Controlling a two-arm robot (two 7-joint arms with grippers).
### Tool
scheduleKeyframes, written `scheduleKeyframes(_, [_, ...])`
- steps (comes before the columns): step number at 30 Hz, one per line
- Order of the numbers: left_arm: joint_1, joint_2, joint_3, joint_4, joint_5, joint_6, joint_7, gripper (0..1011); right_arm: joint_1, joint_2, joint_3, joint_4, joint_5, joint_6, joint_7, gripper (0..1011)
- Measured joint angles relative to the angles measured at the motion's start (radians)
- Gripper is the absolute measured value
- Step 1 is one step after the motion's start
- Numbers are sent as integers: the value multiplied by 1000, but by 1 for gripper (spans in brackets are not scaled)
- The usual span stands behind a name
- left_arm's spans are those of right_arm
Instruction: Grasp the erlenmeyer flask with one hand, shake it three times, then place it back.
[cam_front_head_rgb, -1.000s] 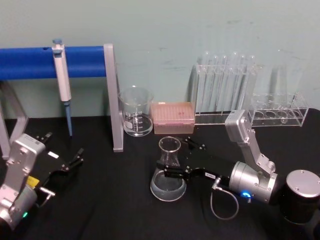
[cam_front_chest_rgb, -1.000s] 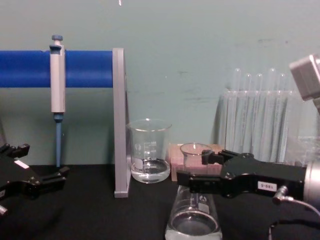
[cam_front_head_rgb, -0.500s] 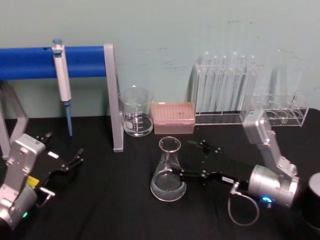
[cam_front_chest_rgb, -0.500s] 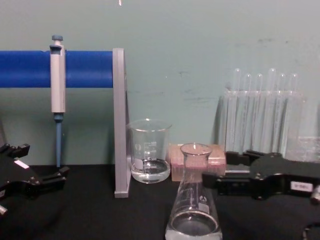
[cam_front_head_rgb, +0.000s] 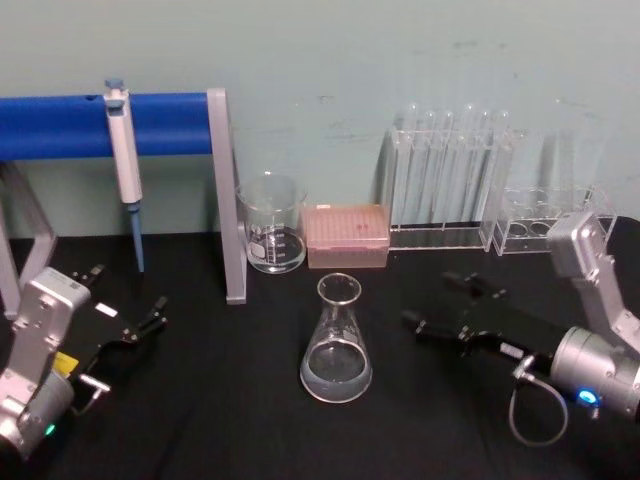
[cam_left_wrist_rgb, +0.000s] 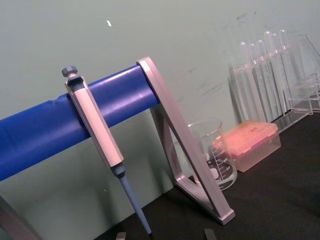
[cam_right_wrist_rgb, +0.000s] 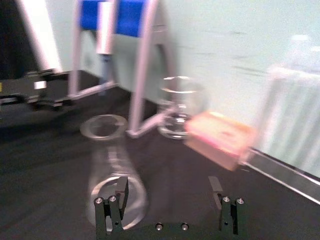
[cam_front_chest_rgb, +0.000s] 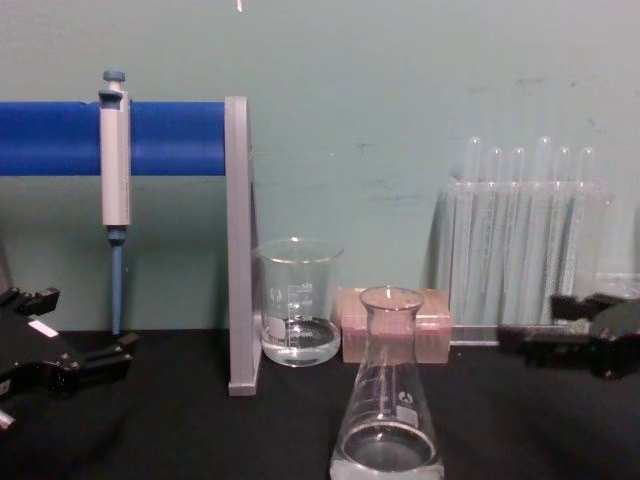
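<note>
A: How do the jaws stand?

B: The right gripper has them spread with nothing between, low over the tabletop toward its right edge. The left gripper is parked near the left edge, jaws also apart.

A: And the flask?

B: Upright on the tabletop, about mid-width and toward the front edge, a little clear liquid in its wide base. It stands to the left of the right gripper's fingertips, apart from them, neck pointing straight up.

A: Which arm is nearer?

B: The right, I'd judge. With the flask set down and let go, the task looks about done.
</note>
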Motion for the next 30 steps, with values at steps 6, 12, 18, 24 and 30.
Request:
scheduleKeyframes(6, [0, 0, 0, 0, 0, 0, 0, 1001, -17, -37, 57, 11, -30, 2, -140, 1000])
scheduleKeyframes(12, [0, 0, 0, 0, 0, 0, 0, 1001, -17, -85, 80, 43, -93, -34, -247, 1000])
scheduleKeyframes(18, [0, 0, 0, 0, 0, 0, 0, 1001, -7, -119, 82, 72, -125, -39, -280, 1000])
scheduleKeyframes(24, [0, 0, 0, 0, 0, 0, 0, 1001, 5, -145, 78, 106, -149, -37, -281, 1000])
scheduleKeyframes(30, [0, 0, 0, 0, 0, 0, 0, 1001, 9, -166, 87, 124, -163, -38, -280, 1000])
